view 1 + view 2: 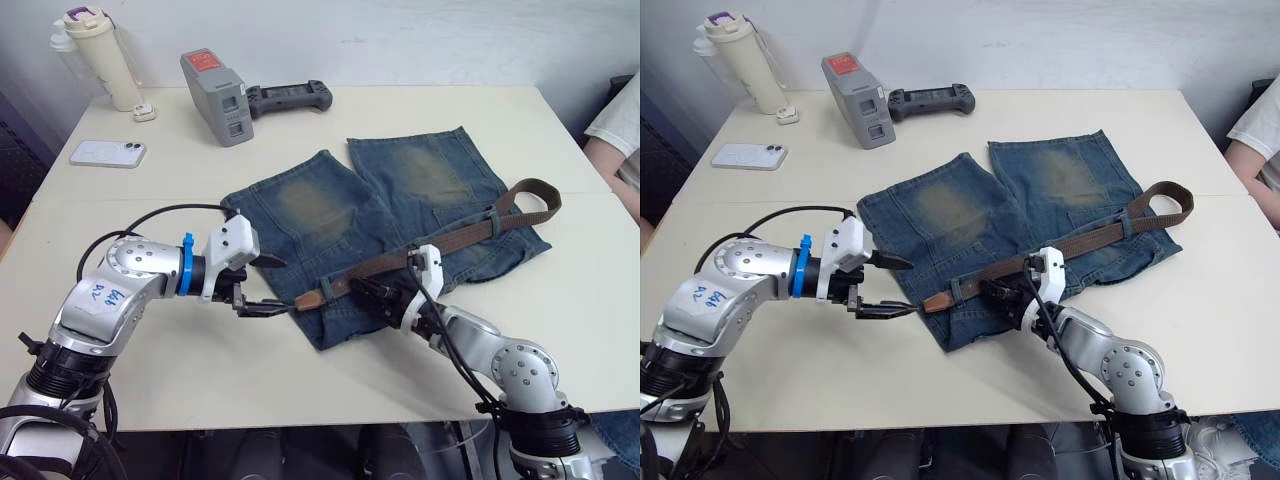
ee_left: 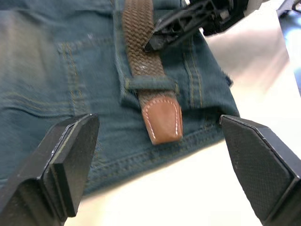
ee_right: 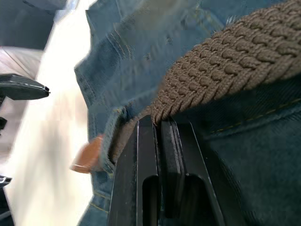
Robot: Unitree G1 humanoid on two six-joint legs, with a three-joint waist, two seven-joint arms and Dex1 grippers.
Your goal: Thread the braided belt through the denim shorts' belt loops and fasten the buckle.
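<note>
The left gripper (image 1: 262, 287) hangs open and wide at the near-left corner of the shorts (image 1: 330, 215), its fingers (image 2: 66, 160) straddling empty air just short of the belt tip (image 2: 162, 120), which pokes out of a belt loop (image 2: 151, 85) straight toward it. The belt (image 1: 430, 245) runs along the waistband from that tan tip away to the right and slightly back, ending in a loose curl off the far right side of the shorts; I cannot pick out the buckle there. The right gripper (image 1: 380, 290) is clamped shut on the belt a little behind the loop, so it is placed to feed while the left, nearer the tip, looks the one to take it. Nothing lies between the left fingers and the tip. A phone (image 1: 108, 153), a bottle (image 1: 100, 55), a grey battery (image 1: 217, 95) and a controller (image 1: 290, 97) sit well apart at the far side of the table (image 1: 200, 380), and a person's sleeve (image 1: 622, 115) shows at the right edge.
</note>
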